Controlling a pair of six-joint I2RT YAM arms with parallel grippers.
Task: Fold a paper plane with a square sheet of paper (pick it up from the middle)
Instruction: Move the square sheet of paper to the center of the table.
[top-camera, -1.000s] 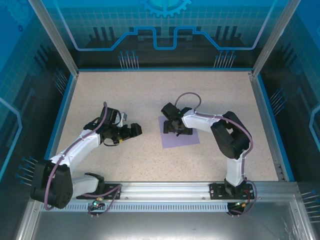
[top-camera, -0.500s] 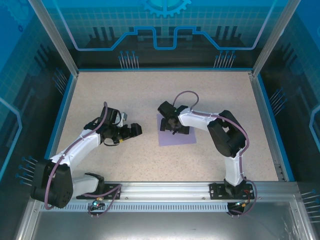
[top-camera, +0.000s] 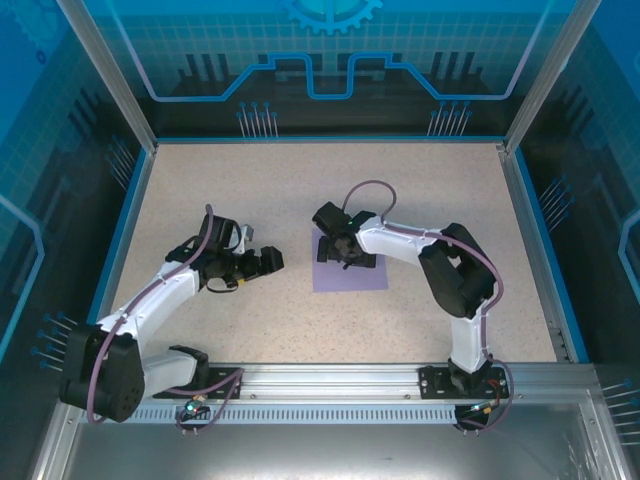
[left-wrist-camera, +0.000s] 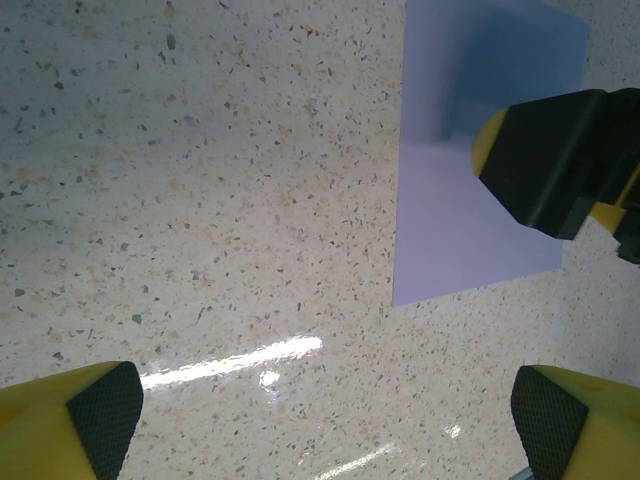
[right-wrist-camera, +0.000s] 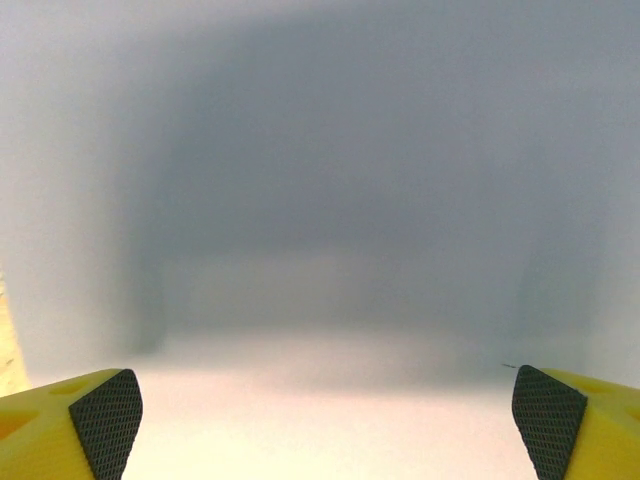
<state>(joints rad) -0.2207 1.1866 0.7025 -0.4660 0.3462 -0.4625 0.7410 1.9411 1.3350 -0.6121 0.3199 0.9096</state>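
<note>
The square sheet of paper (top-camera: 350, 276) is lavender and lies flat on the speckled table, an uncreased square rather than a paper plane. My right gripper (top-camera: 347, 252) is down over its far half, open, with its fingers spread on the sheet. In the right wrist view the sheet (right-wrist-camera: 320, 200) lies close under the right gripper (right-wrist-camera: 325, 415), blurred, and nothing is pinched between the pads. My left gripper (top-camera: 271, 260) hovers open to the left of the sheet, apart from it. The left wrist view has the sheet (left-wrist-camera: 470, 200) ahead of the left gripper (left-wrist-camera: 325, 420), with the right gripper's black and yellow finger (left-wrist-camera: 555, 160) on it.
A blue rim (top-camera: 125, 215) and glass walls bound the speckled table (top-camera: 250, 190). The arm bases sit on the aluminium rail (top-camera: 320, 385) at the near edge. Bare tabletop lies between my left gripper and the sheet.
The right gripper has shifted a little left and away from the bases, and the sheet under it has slid left with it. The left arm has stayed put.
</note>
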